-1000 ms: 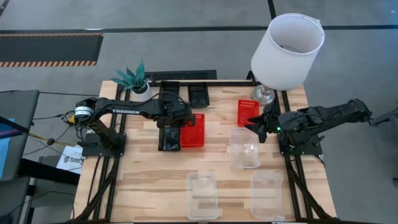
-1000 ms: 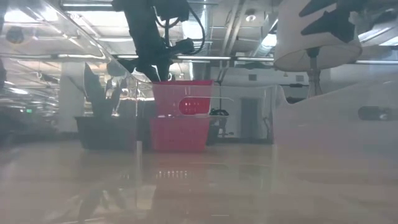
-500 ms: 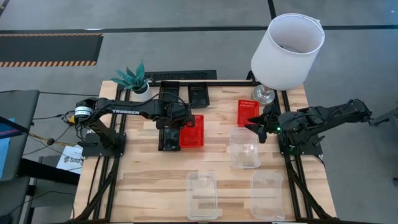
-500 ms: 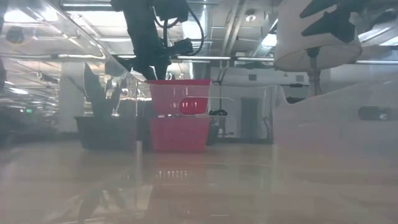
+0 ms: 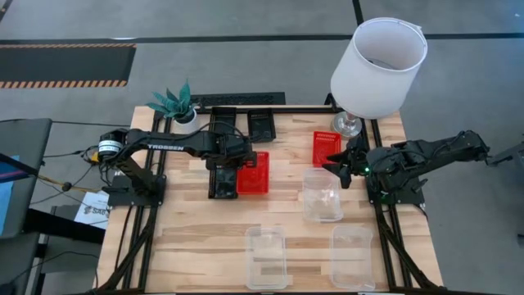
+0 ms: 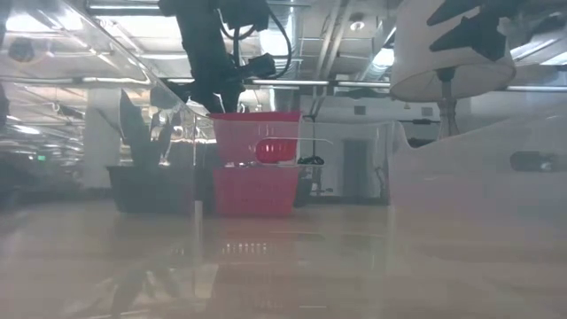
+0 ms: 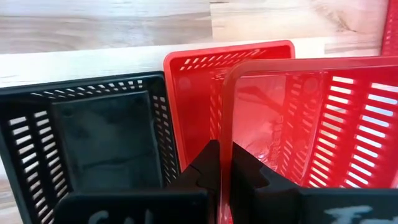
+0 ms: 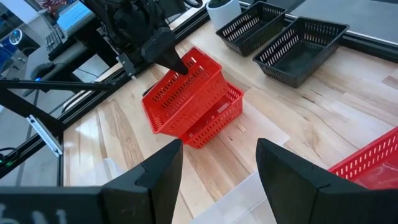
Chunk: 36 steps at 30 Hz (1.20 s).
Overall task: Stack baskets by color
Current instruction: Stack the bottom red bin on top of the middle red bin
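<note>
while the left gripper clamps the rim of the lifted red basket, that basket has slid a touch toward nine o'clock since the earlier look and now hangs almost square over the lower red basket.

left fingers are pinched tight on the near wall, the basket tilted just above its twin, with a black basket touching at nine o'clock under the arm. right gripper waits spread wide and empty at three o'clock, beside the third red basket and near the lamp. two more black baskets sit at twelve o'clock by the potted plant. three clear baskets fill the near half from five to six o'clock; bare wood lies open at seven o'clock toward the table edge.
</note>
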Tool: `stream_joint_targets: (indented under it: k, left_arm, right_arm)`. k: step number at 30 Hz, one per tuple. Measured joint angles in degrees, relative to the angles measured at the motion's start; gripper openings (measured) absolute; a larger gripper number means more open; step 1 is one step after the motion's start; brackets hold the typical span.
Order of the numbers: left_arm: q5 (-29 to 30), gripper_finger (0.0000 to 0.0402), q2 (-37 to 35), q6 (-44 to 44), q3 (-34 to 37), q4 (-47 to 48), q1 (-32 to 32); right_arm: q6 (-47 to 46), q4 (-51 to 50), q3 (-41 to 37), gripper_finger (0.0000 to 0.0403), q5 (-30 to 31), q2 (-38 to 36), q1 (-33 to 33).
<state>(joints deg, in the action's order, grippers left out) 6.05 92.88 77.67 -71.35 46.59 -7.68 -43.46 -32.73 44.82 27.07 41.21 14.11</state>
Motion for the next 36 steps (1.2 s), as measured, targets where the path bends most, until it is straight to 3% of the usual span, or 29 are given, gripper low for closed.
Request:
stream_joint_targets:
  k: [29, 36]
  left_arm:
    - [0.38, 0.0000, 0.00, -0.61, 0.00, 0.02, -0.02]
    - [0.46, 0.0026, 0.00, -0.44, 0.00, -0.21, -0.02]
  right_arm:
    - [-0.04, 0.03, 0.00, 0.0226, 0.00, 0.00, 0.00]
    - [-0.04, 0.17, 0.00, 0.0226, 0.00, 0.00, -0.02]
